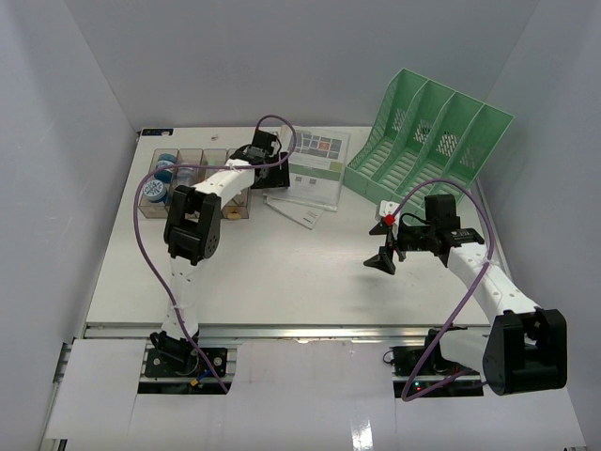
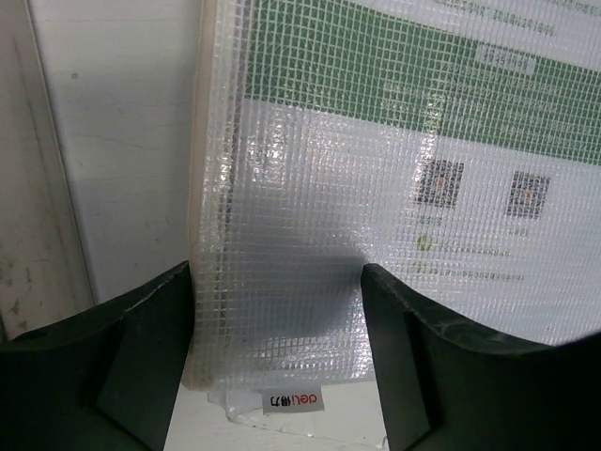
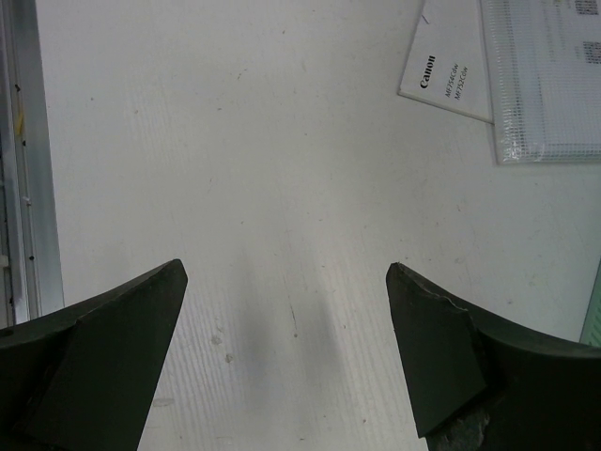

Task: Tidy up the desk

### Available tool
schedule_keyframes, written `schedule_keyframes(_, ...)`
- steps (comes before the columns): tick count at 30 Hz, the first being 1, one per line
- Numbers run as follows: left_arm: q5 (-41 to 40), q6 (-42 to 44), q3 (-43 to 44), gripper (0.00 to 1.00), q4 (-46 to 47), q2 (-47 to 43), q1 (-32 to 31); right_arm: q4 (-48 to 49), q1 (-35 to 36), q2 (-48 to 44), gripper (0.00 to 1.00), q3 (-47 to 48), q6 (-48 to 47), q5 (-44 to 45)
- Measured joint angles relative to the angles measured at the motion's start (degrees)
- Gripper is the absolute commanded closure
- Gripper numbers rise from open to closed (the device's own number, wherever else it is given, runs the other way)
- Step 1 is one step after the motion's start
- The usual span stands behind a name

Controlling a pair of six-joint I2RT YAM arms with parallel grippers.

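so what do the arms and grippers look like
The left arm and right arm have white links and black joint housings, each trailing a purple cable. A red dot marks the right wrist. The left gripper and right gripper have two dark tapered fingers.

left hand (image 1: 260, 152) over document pouch (image 1: 315, 171) | right hand (image 1: 387, 252) spread above desk (image 1: 282, 277) near green rack (image 1: 427, 136)

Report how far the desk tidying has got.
Done: small round items sit in the clear tray. In hand: left gripper open over the mesh pouch; right gripper open, empty. Left: the pouch and Canon booklet lie loose on the desk; the green rack looks unfilled.
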Motion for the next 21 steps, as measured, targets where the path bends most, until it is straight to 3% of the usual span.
schedule_keyframes(3,1.56,-0.28,0.42,0.66,-0.82,0.01,0.50,0.00,0.00,0.00,0.06,0.00,0.00,-0.01)
schedule_keyframes(9,3.79,-1.09,1.40,0.94,-1.94,-0.02,1.61,0.00,0.00,0.00,0.07,0.00,0.00,-0.44)
schedule_keyframes(15,7.16,-1.64,1.89,1.00,-2.43,-0.47,2.02,0.75,0.00,0.00,0.09,-0.60,0.21,-0.48)
schedule_keyframes(21,10.51,-2.20,1.85,0.92,-3.29,-1.98,2.13,3.37,-0.02,-0.18,0.09,-3.20,1.94,-0.51)
